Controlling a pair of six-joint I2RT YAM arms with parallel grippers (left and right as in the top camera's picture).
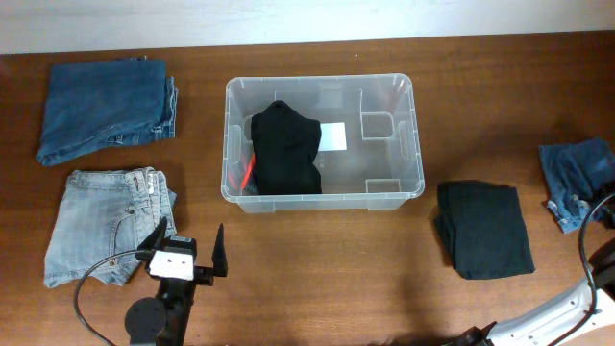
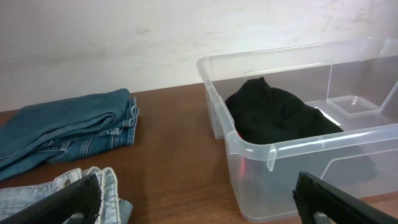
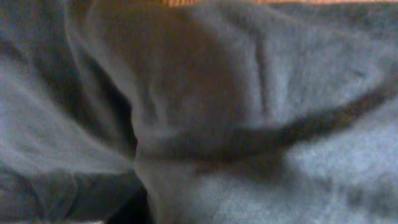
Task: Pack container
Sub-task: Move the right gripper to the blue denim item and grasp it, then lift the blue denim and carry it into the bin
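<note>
The container point(image 1: 415, 144), a clear plastic bin, stands at the middle of the table with a black garment point(image 1: 285, 149) in its left half. In the left wrist view the container point(image 2: 249, 146) is to the right, the black garment point(image 2: 280, 115) inside. My left gripper point(image 1: 189, 242) is open near the front edge, left of the bin, holding nothing point(image 2: 196, 208). At the far right edge my right gripper point(image 1: 588, 207) is down on folded blue jeans point(image 1: 575, 173). Its wrist view is filled by the denim point(image 3: 249, 93), gathered into a ridge at the jaws; the fingers are hidden.
Dark blue jeans point(image 1: 106, 111) lie folded at the back left and light blue jeans point(image 1: 110, 226) at the front left beside my left gripper. A folded black garment point(image 1: 483, 228) lies right of the bin. The bin's right half holds only moulded ribs and a white label point(image 1: 333, 136).
</note>
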